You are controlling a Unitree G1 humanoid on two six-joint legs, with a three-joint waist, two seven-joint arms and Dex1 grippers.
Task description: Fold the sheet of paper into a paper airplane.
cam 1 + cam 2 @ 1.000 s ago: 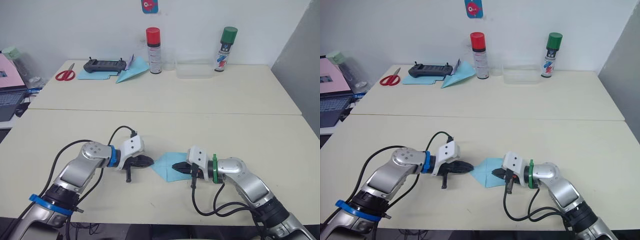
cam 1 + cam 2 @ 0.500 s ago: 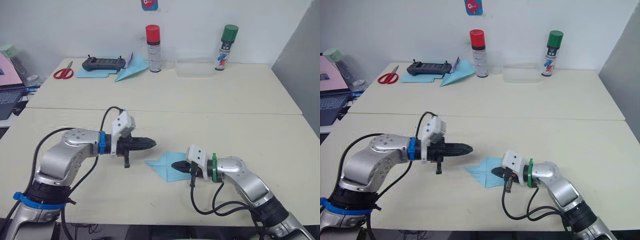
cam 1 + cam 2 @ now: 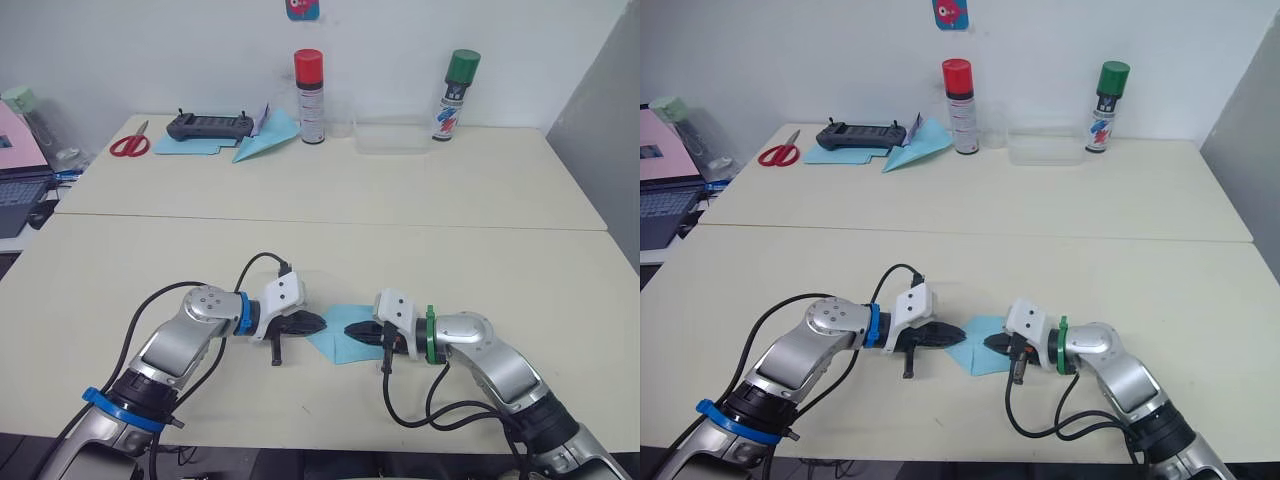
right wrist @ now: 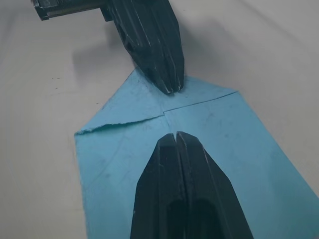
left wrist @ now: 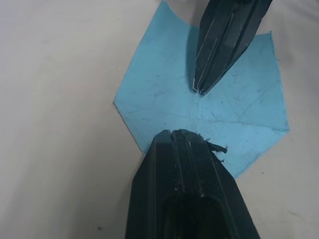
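The thin light blue sheet of paper (image 3: 340, 343), partly folded with a flap edge and creases, lies flat near the front of the pale cream bench (image 3: 330, 240), between the two arms. The left claw (image 3: 318, 322) and right claw (image 3: 352, 331) both have their black fingers pressed together, tips resting on the paper and facing each other, nearly touching. The right wrist view shows the fold lines meeting between the two tips (image 4: 171, 89); the left wrist view shows the sheet's angular outline (image 5: 234, 109).

At the back, before a white wall, stand a red-capped spray can (image 3: 309, 97) and a green-capped spray can (image 3: 455, 95), their labels unreadable, with a clear plastic box (image 3: 389, 137) between them. Further left lie a long blue paper dart (image 3: 265, 143), a black controller (image 3: 209, 126) and red-handled scissors (image 3: 130, 146).
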